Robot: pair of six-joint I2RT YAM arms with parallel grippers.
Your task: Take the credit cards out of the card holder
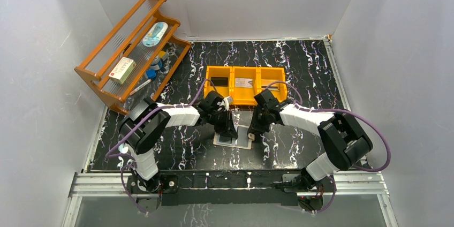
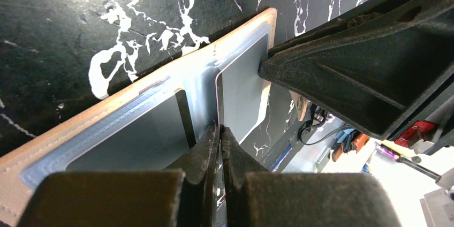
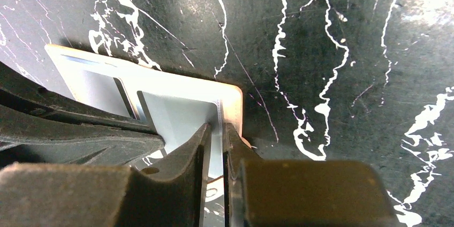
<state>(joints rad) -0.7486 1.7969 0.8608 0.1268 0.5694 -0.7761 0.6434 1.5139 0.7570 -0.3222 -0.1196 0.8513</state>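
Note:
The card holder point(image 1: 242, 138) lies open and flat on the black marbled table, beige rim up and silvery-blue sleeves showing. In the left wrist view the card holder point(image 2: 134, 130) fills the middle. My left gripper point(image 2: 219, 128) is shut on the thin pinkish edge of a grey card point(image 2: 243, 88) at the sleeve's mouth. My right gripper point(image 3: 216, 128) is closing on the right edge of the card holder point(image 3: 231, 98). In the top view the left gripper point(image 1: 229, 129) and right gripper point(image 1: 255, 128) stand close together over the holder.
An orange three-compartment tray point(image 1: 246, 98) stands just behind the holder, with a dark card point(image 1: 218, 82) in its left compartment and a silvery card point(image 1: 243, 82) in the middle one. A wooden rack point(image 1: 101, 72) with small items stands at the back left.

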